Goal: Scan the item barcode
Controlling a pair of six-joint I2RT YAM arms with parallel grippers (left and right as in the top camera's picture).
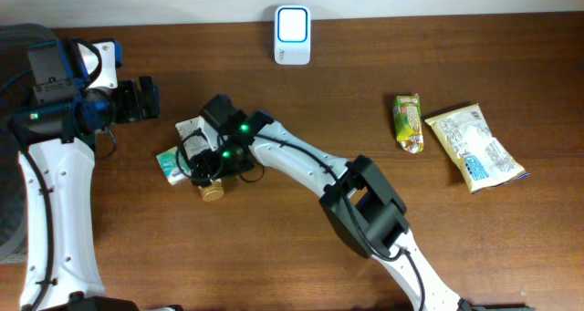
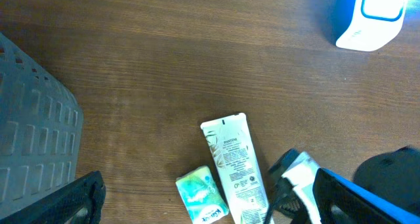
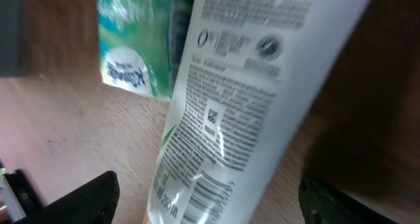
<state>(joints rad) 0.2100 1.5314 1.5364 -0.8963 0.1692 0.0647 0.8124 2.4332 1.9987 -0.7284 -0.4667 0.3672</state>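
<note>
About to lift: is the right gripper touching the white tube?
Apart. Right wrist view: the right gripper straddles the white tube, table showing either side.

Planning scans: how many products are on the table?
4: white tube and green tissue pack left of centre; green snack packet and pale bag at right. Others possibly hidden.

**Three views, one tube**

Overhead looks straight down on the brown wooden table (image 1: 182,256). Left wrist faces down from higher up; right wrist sits very close. All share the white plastic tube (image 1: 189,129) (image 2: 235,161) (image 3: 249,106) and green plastic packet (image 1: 169,163) (image 2: 200,194) (image 3: 128,46).
</note>
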